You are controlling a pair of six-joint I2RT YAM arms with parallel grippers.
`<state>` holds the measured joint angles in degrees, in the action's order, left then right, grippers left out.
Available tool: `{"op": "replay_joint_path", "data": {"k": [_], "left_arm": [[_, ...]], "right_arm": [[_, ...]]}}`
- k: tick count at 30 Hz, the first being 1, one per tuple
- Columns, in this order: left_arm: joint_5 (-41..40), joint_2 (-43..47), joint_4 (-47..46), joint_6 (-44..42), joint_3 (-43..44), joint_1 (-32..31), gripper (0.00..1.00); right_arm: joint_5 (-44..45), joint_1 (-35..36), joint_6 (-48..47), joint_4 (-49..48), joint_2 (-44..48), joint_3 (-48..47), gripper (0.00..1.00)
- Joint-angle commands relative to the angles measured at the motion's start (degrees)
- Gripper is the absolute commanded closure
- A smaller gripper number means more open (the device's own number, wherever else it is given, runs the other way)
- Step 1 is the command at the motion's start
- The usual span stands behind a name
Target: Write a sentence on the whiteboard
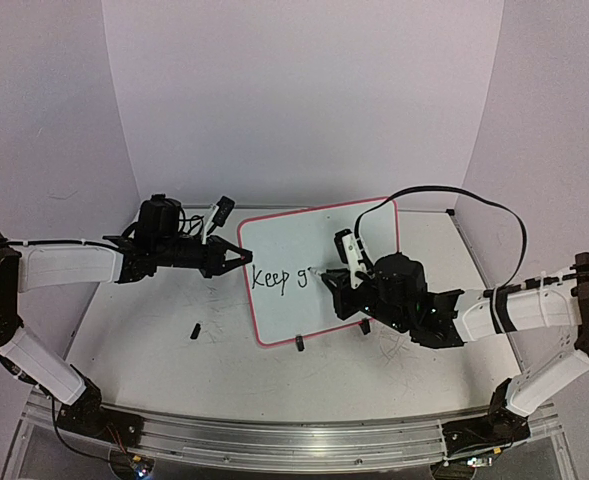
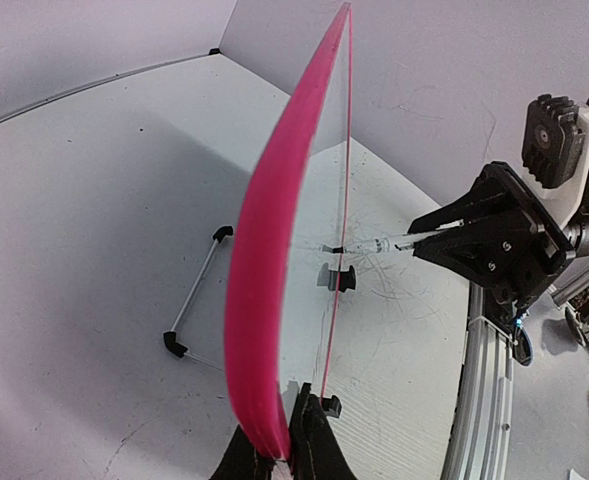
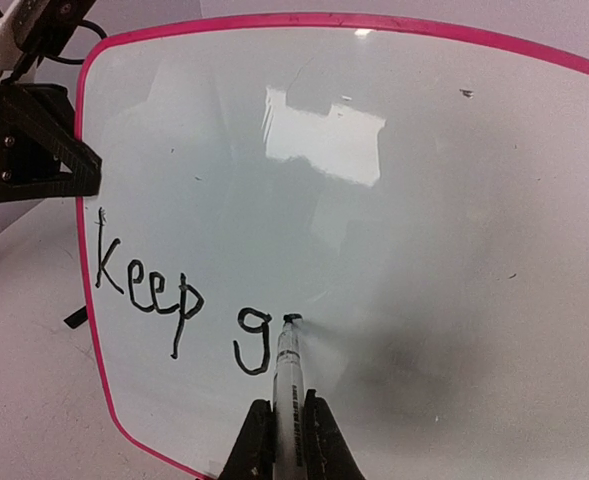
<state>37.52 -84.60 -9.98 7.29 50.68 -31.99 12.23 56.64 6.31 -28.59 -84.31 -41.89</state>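
1. The scratched grey-white table [image 1: 174, 370] carries the whiteboard [image 1: 314, 240], which stands tilted on two black clip feet [image 1: 300, 343].
2. A small black piece [image 1: 195, 329] lies left of the board.
3. A thin rod with black ends [image 2: 196, 290] lies behind it.

My overhead feed is evenly bright but slightly soft, and the plain walls [image 1: 304, 90] look tinted lilac. On the right wrist feed a rectangular glare patch sits on the glossy white whiteboard [image 3: 444, 260] with its pink-red border, and the slim black-tipped marker [image 3: 288, 385] throws a grey shadow rightward. On the left wrist feed the board's near edge is blurred and bowed.
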Motion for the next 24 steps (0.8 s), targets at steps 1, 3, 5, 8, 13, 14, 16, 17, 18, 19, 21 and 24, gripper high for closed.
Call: {"op": "replay_joint_path", "data": {"k": [1,3,5,8,13,14,16,17,18,19,21,24], "left_arm": [[-7.8,0.7,1.3,-5.4,1.4,0.6,1.0],[-7.9,0.7,1.3,-5.4,1.4,0.6,1.0],[-7.9,0.7,1.2,-5.4,1.4,0.6,1.0],[-7.8,0.8,1.3,-5.4,1.4,0.6,1.0],[-7.9,0.6,1.3,-5.4,1.4,0.6,1.0],[-7.9,0.6,1.3,-5.5,1.4,0.6,1.0],[-7.9,0.5,1.3,-5.5,1.4,0.6,1.0],[-7.9,0.5,1.3,-5.4,1.4,0.6,1.0],[-7.8,0.5,1.3,-5.4,1.4,0.6,1.0],[-7.9,0.5,1.3,-5.4,1.5,0.5,1.0],[-7.9,0.5,1.3,-5.4,1.5,0.6,1.0],[-7.9,0.5,1.2,-5.4,1.5,0.6,1.0]], "right_arm": [[-0.9,0.1,0.9,-0.1,0.5,0.0,1.0],[-0.8,0.2,0.9,0.2,0.6,0.1,1.0],[-0.8,0.2,0.9,0.5,0.8,0.2,1.0],[-0.6,0.2,0.9,0.9,1.1,0.3,1.0],[-0.4,0.2,0.8,1.1,1.6,1.0,1.0],[-0.4,0.2,0.9,1.2,1.7,1.0,1.0],[-0.1,0.2,0.9,1.3,1.8,1.3,1.0],[0.1,0.2,1.0,1.4,1.9,1.3,1.0],[0.3,0.2,1.0,1.4,1.9,1.4,1.0],[0.6,0.2,1.0,1.5,2.0,1.4,1.0],[1.4,0.2,1.0,1.5,2.3,1.4,1.0],[2.8,0.1,1.1,1.4,2.2,1.2,1.0]]}}
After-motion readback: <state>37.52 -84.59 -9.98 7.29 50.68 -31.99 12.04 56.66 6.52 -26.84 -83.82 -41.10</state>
